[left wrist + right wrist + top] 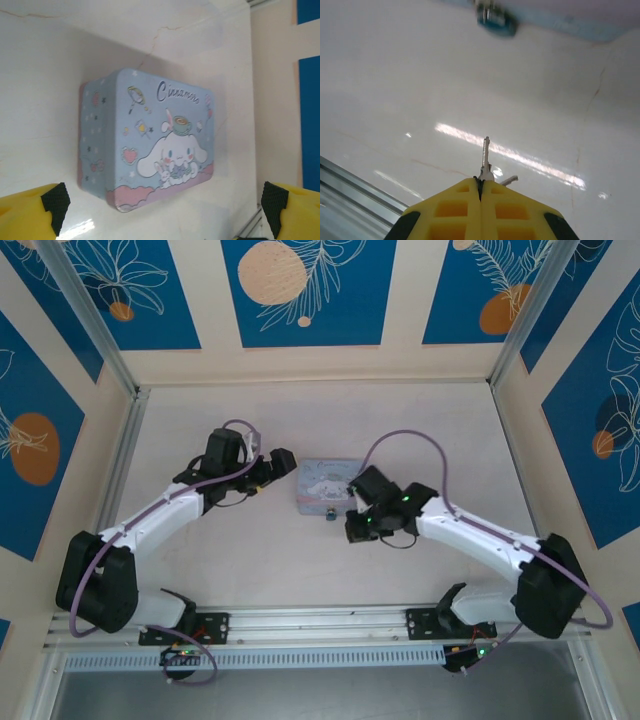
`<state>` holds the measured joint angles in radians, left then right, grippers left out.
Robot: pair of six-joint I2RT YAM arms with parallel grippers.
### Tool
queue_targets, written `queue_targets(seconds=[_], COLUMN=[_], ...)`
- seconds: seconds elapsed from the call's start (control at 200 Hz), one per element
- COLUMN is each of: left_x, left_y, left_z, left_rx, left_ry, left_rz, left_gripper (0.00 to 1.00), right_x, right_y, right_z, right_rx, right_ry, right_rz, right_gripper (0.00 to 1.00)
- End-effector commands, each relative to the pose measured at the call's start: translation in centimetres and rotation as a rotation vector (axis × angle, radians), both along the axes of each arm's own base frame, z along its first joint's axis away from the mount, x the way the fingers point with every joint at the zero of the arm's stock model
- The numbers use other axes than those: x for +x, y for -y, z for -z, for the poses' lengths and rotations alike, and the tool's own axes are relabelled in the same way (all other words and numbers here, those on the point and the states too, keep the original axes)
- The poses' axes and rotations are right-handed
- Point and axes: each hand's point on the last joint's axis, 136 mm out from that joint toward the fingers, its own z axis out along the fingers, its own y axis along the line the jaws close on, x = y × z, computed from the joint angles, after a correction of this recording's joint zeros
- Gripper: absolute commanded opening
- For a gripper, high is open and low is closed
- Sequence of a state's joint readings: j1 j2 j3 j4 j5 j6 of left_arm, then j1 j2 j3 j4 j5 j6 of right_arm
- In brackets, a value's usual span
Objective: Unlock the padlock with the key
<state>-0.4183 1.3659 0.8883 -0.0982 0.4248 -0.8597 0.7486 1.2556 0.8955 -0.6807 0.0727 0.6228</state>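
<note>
Slippage of the key (485, 152) is the chief worry; the right gripper (481, 189) is clamped tight on its head, with the thin pale blade sticking straight out past the yellow fingertips. So little metal is pinched that any sideways push at the lock could, I judge, swivel the blade or draw it out of the grip; a second small metal piece juts out beside the blade and might snag. The padlock (496, 20) sits at the near side of the tin (570, 27), against its lower edge, well apart from the key's tip with bare table (395, 100) between. It is blurred in the right wrist view, so its keyhole and the way it faces cannot be told; a blade brought in off-line would probably skate off the lock's body rather than enter. From above, the padlock (331, 514) shows as a small dark spot just in front of the tin (325, 483), with the right gripper (360, 527) near it toward the tin's right; the lock looks free to swing, so a push may simply shove it aside. The left gripper (165, 206) hangs at the tin's left with its jaws spread wide and holding nothing; the tin (150, 145) is therefore unbraced and could slide away under the key's pressure.
</note>
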Motion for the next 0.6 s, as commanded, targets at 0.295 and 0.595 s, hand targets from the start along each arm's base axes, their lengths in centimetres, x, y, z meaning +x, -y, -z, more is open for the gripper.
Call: queue_targets(seconds=[0.295, 0.595], left_x=[-0.8, 0.8], left_y=[7.1, 8.6], left_z=[-3.4, -5.6], left_rx=[-0.29, -0.61], left_ry=[-0.088, -0.178], left_rz=[-0.008, -0.258], left_gripper=[1.0, 0.94], right_x=[7.2, 10.9], right_y=[-1.2, -1.1], right_z=[-8.8, -12.2], right_rx=[0.546, 0.733], right_ry=[0.052, 0.119], right_rz=[0.282, 0.483], right_gripper=[0.0, 0.0])
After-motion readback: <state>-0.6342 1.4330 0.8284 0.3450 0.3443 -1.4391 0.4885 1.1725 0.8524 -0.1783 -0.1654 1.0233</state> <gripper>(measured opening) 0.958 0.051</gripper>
